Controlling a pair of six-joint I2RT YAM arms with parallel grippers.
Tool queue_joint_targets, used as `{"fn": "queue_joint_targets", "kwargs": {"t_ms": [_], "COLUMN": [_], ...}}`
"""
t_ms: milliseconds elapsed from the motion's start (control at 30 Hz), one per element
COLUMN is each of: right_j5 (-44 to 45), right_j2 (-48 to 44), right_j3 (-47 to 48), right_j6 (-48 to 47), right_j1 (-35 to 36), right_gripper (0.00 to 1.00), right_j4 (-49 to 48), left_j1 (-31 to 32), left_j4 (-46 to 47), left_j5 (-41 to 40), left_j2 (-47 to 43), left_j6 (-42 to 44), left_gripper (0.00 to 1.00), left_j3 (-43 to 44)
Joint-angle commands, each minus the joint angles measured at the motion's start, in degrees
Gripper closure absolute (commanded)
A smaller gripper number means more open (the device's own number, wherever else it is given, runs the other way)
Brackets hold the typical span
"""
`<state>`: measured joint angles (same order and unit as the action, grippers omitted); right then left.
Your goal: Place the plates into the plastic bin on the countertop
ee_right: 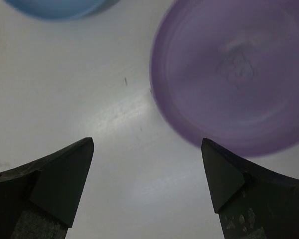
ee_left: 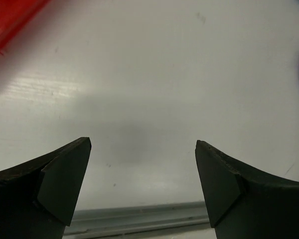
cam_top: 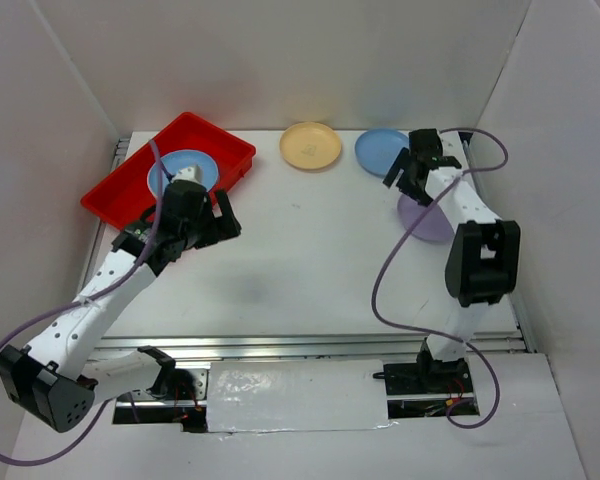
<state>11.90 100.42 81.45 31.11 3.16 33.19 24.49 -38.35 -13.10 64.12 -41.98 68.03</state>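
My right tool (ee_right: 147,147), wide open and empty, is nearer the purple plate (ee_right: 234,74), which lies just ahead past its right finger near the desk's (ee_right: 65,89) right edge; my left tool (ee_left: 143,147) gapes empty too.

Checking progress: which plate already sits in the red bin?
The left blue plate; the right blue plate, yellow plate and purple plate lie on the countertop.

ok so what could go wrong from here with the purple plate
1. The purple plate lies flat and off to one side of the open right gripper; closing from here could miss it or just shove it.
2. The blue plate beside it sits close, so a sliding rim might knock it.
3. The left gripper hangs open right by the red bin, possibly in the way of a drop-off.
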Motion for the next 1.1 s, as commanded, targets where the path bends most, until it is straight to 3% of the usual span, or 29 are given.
{"fn": "queue_joint_targets", "kwargs": {"t_ms": [0, 267, 433, 467, 533, 567, 600, 667, 933, 1067], "right_j5": [1.9, 2.1, -2.1, -3.5, -4.3, -4.0, -3.0, -0.4, -4.6, -5.7], "right_j2": [8.4, 21.7, 20.7, 20.5, 20.5, 20.4, 20.4, 18.4, 9.7, 1.4], "right_j3": [9.5, 18.2, 13.7, 12.3, 11.3, 10.3, 10.2, 8.0, 5.4, -0.7], "right_j6": [-4.4, -9.1, -8.9, -8.7, -8.7, -8.6, -8.2, -7.9, -16.6, -22.3], "right_j1": [-0.9, -1.0, -1.5, -1.3, -0.8, -0.4, 0.8, 2.4, 15.4, 26.4], "right_gripper": [0.04, 0.11, 0.37, 0.49, 0.63, 0.81, 0.91, 1.0, 1.0, 1.0], "right_j4": [4.9, 8.6, 5.2, 4.8, 4.1, 4.0, 3.9, 3.4, 4.2, 4.2], "left_j1": [3.3, 7.9, 9.6, 9.5, 9.2, 9.0, 8.6, 8.2, 0.7, -8.4], "left_j4": [-1.2, -2.0, -1.0, -0.8, -0.6, -0.7, -0.7, -0.3, 3.3, 4.2], "left_j5": [1.3, 1.2, 1.0, 0.5, -0.3, -0.3, -0.3, -0.3, 1.2, 5.8], "left_j2": [-1.3, -2.9, -5.7, -6.5, -6.8, -6.5, -5.9, -5.3, -1.8, 4.5], "left_j6": [2.6, 3.6, 2.8, 2.2, 1.8, 1.6, 1.4, 0.3, -3.8, -2.9], "left_gripper": [0.01, 0.01, 0.01, 0.01, 0.01, 0.01, 0.01, 0.01, 0.01, 0.01], "left_j3": [-3.8, -9.0, -12.7, -13.2, -14.4, -14.6, -14.9, -15.1, -13.3, -7.4]}}
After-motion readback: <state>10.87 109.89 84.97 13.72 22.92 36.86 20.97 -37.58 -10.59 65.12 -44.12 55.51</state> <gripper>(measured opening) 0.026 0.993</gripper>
